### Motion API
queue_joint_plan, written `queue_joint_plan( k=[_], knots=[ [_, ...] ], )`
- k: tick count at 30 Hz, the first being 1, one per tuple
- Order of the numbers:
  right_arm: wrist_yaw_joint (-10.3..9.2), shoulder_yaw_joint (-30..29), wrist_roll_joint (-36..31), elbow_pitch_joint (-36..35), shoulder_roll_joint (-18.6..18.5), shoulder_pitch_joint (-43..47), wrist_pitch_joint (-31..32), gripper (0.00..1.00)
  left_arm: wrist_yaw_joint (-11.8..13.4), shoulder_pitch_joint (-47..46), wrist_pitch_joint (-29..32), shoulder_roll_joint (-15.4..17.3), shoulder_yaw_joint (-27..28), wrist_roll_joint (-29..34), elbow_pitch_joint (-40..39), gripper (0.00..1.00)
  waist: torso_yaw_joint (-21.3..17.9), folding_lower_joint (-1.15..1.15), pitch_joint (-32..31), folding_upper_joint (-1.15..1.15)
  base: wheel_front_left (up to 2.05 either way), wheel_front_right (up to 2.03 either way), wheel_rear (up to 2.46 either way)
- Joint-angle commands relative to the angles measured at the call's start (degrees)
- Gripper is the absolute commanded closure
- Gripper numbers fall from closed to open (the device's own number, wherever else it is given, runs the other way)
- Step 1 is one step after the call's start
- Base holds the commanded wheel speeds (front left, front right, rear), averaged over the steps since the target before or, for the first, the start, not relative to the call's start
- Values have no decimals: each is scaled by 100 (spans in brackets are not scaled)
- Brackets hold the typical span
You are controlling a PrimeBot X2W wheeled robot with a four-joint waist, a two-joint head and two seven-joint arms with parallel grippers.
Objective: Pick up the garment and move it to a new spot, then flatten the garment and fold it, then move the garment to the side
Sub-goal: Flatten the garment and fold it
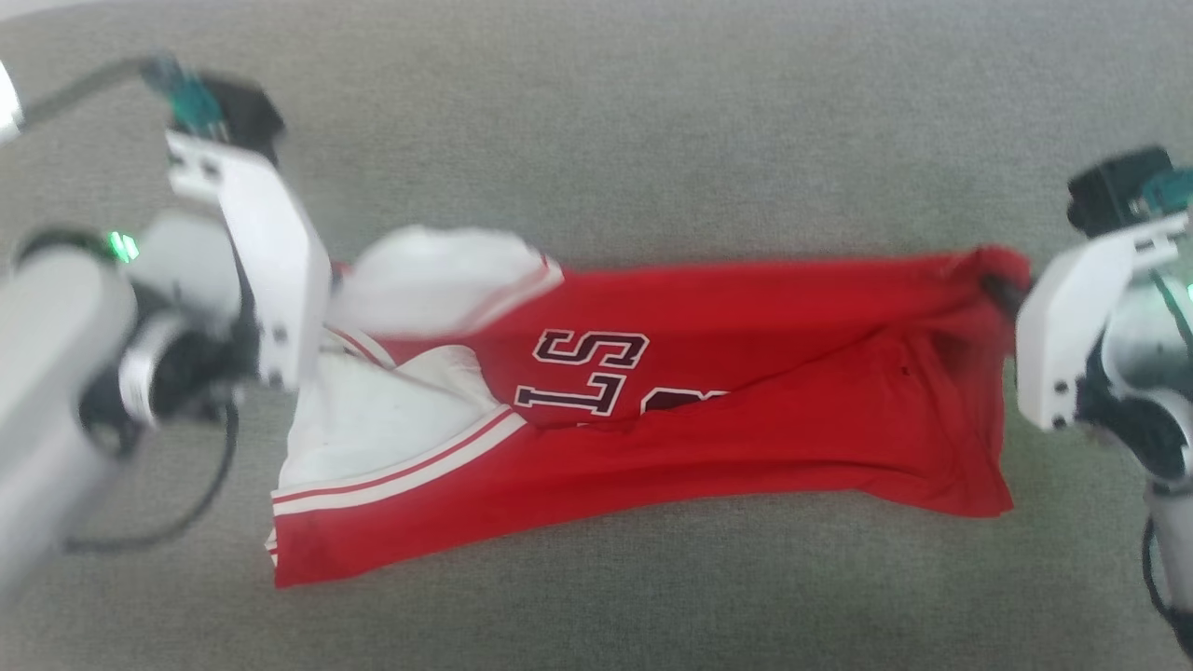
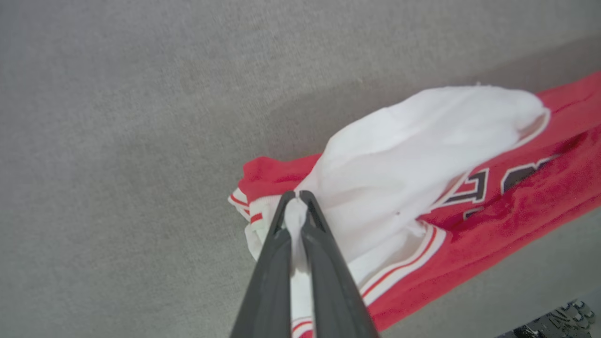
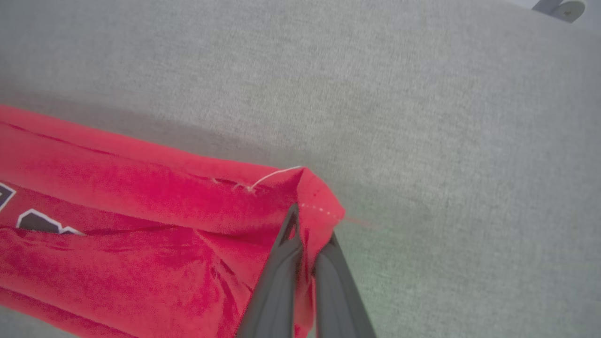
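You've got the garment (image 1: 764, 419) stretched across the grey surface (image 1: 652, 121): left pincer (image 2: 296, 196) clamped on its white sleeve end, right pincer (image 3: 311, 228) clamped on the red hem corner.

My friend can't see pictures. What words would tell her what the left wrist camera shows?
The left gripper is shut on a white edge of the garment, a red shirt with white sleeves and red-and-white striped trim. The shirt stretches away to the right over a grey cloth surface, and parts of dark letters show on its red chest.
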Motion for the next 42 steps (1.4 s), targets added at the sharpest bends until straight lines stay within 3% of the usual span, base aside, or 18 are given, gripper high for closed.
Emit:
queue_joint_plan(
  k=[1,6,10,11,12,13,14,20,28,35,42],
  knots=[
    [-1,-88,81,-106,-15,217,90,100,133,250,-34,104,-22,-70,-221,100,48,0,-60,0,0,0,0],
    [-1,-164,251,-331,-25,828,358,100,424,948,-183,319,-68,-239,-679,100,85,0,-127,0,0,0,0],
    [-1,-221,301,-188,116,1068,300,100,350,1329,-441,253,-77,-397,-472,99,96,0,-189,0,0,0,0],
    [-1,-238,276,-143,141,1069,251,93,302,1386,-510,206,-80,-421,-371,76,97,0,-212,0,0,0,0],
    [-1,-239,254,-87,161,1058,208,59,248,1435,-575,169,-94,-430,-253,62,95,0,-240,0,0,0,0],
    [-1,-223,255,-21,199,1050,173,45,193,1479,-651,126,-99,-431,-127,33,90,0,-275,0,0,0,0],
    [-1,-195,246,30,223,1037,167,0,156,1524,-723,69,-78,-471,14,0,86,0,-313,0,0,0,0],
    [-1,-82,399,157,331,965,182,0,-129,1723,-1150,-163,13,-568,518,0,75,0,-585,0,0,0,0],
    [0,-137,616,-9,307,1076,309,0,-371,1987,-2115,-118,257,-380,582,0,123,0,-859,0,0,0,0],
    [0,-420,679,133,243,1228,608,0,-537,2444,-3867,-147,653,-35,614,0,254,0,-1072,0,0,0,0],
    [0,-667,562,530,206,1250,679,0,-448,2943,-5385,-262,1056,118,819,0,408,0,-1100,0,0,0,0]
  ],
)
